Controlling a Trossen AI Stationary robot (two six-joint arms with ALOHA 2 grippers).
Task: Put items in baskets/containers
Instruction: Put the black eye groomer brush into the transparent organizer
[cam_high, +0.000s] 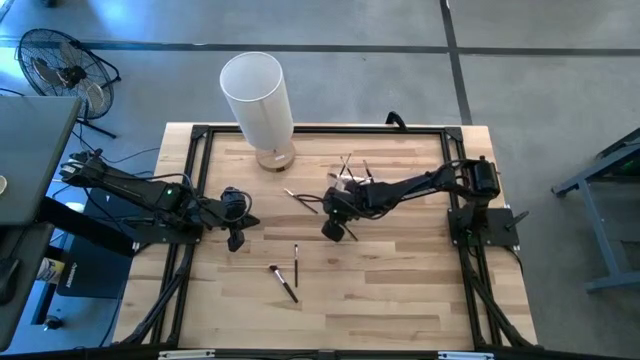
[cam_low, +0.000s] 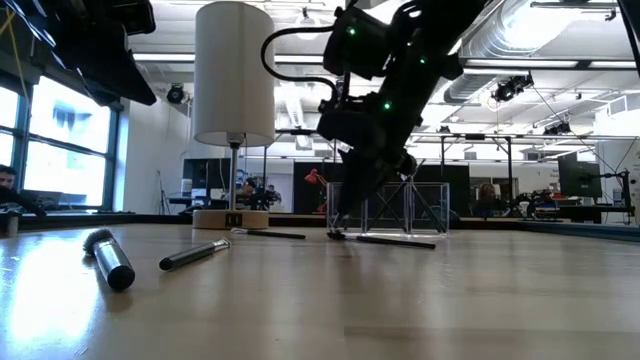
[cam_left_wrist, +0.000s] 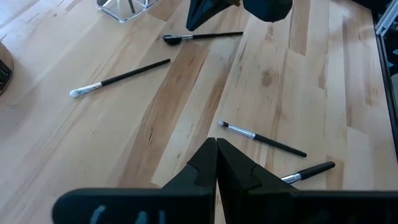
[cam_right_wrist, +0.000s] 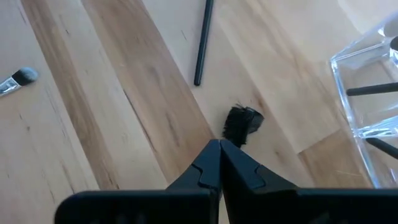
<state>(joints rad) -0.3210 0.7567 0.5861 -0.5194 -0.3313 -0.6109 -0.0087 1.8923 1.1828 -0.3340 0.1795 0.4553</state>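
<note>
From above I see the clear holder (cam_high: 350, 172) toward the far side of the table (cam_high: 400, 290), already bristling with several brushes, so I judge the job partly done; about four brushes remain out, one lying just left of the holder (cam_high: 300, 200), one just in front of it and two nearer me at mid-table (cam_high: 285, 280). The right gripper (cam_high: 335, 228) hangs just near of the holder, the left gripper (cam_high: 236, 238) waits at the left side. At table height, a thick-handled brush (cam_low: 108, 258) and a thinner one (cam_low: 195, 255) lie close, the tall white cylinder (cam_low: 234, 75) standing behind them. Past the left wrist, its fingers (cam_left_wrist: 205, 163) are pressed together, empty, with loose brushes ahead. The right wrist shows its fingers (cam_right_wrist: 211, 158) closed too; a dark brush head (cam_right_wrist: 242, 122) lies just beyond the tips, but I cannot tell whether they grip it.
</note>
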